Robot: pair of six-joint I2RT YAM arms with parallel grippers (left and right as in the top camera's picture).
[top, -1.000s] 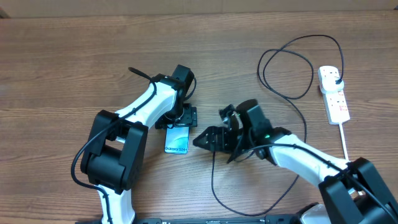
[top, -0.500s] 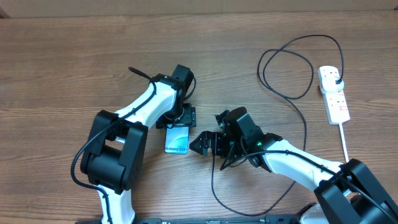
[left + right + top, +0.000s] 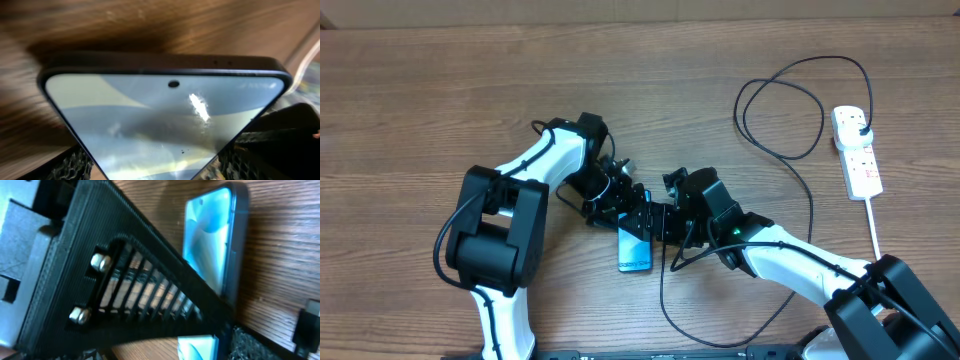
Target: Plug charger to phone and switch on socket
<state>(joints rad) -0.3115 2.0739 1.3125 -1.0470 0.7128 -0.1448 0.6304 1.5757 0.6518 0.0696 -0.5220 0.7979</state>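
Overhead camera is showing the slim black-edged smartphone with a blue-teal screen [image 3: 634, 250] near the middle of the wooden bench [image 3: 420, 100]. The left end effector [image 3: 628, 215] is clamping its top end. The right end effector [image 3: 655, 222] is crowding just beside them, and I cannot tell how wide it stands.

Left arm [image 3: 545, 160] and right arm [image 3: 790, 255] bend inward, jaws nearly meeting.

The left fingers [image 3: 618, 207] and right fingers [image 3: 657, 222] crowd together over the phone [image 3: 634, 252], with no gap to pass between them. Behind the right fingers the charger [image 3: 662, 290] loops across the bench [image 3: 420, 100]; beyond the left fingers the bench lies open.
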